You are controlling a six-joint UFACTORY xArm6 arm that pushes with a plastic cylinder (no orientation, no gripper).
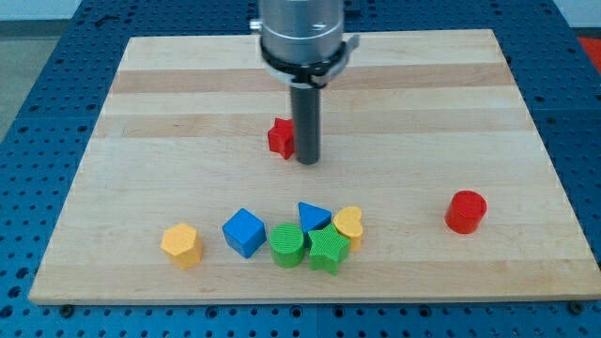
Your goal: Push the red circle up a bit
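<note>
The red circle [466, 211], a short red cylinder, stands on the wooden board at the view's right, below the middle. My tip [307, 161] rests on the board near the centre, far to the left of the red circle and a little higher. A red star-shaped block [280, 137] sits right against the rod's left side, partly hidden by it.
A cluster lies at the view's bottom centre: a yellow hexagon [181, 244], a blue cube [244, 232], a green circle [286, 245], a blue triangle [313, 216], a green star [328, 251], a yellow heart [348, 223]. The board's right edge [554, 188] lies beyond the red circle.
</note>
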